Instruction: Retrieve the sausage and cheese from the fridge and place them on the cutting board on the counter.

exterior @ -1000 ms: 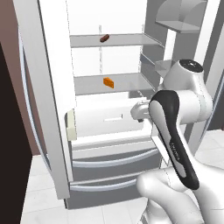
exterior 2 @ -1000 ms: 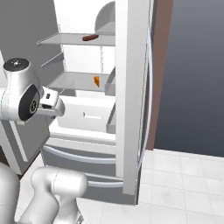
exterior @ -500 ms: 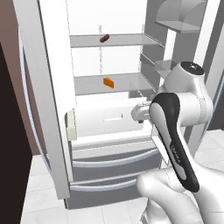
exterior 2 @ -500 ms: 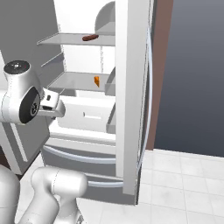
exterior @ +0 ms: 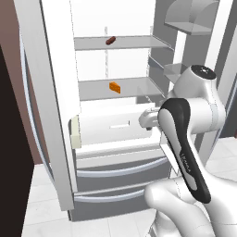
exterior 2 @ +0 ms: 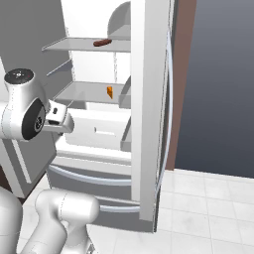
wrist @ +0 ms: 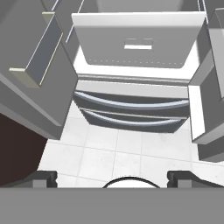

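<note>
The fridge [exterior: 46, 102] stands with both doors open, its white interior showing. The sausage [exterior: 110, 40] [exterior 2: 101, 42] lies on the upper glass shelf. One shelf lower sits the cheese [exterior: 115, 87] [exterior 2: 109, 91], an orange wedge. My gripper [exterior: 147, 119] [exterior 2: 63, 120] hangs in front of the white inner drawer, below the cheese's shelf and apart from both foods. In the hand view the gripper [wrist: 113, 178] is open with nothing between its fingertips [wrist: 42, 178], looking down at the fridge [wrist: 131, 109] drawers and the floor. The cutting board and the counter are out of view.
The left door [exterior: 44, 69] and the right door [exterior 2: 149, 99] flank the opening, with door bins [exterior: 192, 18] on the right one. Two grey bottom drawers [exterior: 115, 176] sit under the white drawer [exterior: 115, 122]. Pale floor tiles [exterior 2: 208, 213] lie in front.
My arm has shifted only slightly in front of the fridge. The sausage and the cheese lie where they were, and the gripper stays open.
</note>
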Controlling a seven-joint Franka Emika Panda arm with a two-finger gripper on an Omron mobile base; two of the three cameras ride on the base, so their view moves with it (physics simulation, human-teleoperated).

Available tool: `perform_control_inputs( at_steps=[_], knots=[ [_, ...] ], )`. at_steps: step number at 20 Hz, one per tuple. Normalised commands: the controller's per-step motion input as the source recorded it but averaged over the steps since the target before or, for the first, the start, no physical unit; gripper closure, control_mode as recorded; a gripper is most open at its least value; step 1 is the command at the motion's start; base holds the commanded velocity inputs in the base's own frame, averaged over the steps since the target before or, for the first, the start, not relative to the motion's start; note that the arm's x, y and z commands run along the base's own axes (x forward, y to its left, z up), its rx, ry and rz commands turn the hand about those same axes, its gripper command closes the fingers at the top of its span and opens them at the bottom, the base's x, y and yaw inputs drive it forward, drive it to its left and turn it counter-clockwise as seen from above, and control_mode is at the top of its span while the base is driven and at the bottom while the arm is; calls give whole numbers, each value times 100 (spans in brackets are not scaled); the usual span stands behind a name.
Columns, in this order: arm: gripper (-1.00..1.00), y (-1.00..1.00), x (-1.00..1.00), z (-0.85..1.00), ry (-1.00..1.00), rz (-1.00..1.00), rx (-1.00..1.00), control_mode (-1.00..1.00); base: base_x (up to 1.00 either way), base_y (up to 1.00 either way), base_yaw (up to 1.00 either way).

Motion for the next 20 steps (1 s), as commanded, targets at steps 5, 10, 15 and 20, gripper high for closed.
perform_control_inputs(
  at_steps=[5, 10, 15, 20],
  knots=[
    [-100, 0, 0, 0, 0, 0, 0, -100, 0, 0, 0],
    [-100, 0, 0, 0, 0, 0, 0, 100, 0, 0, 0],
    [-100, 0, 0, 0, 0, 0, 0, 100, 0, 0, 0],
    [-100, 0, 0, 0, 0, 0, 0, 100, 0, 0, 0]
  ],
)
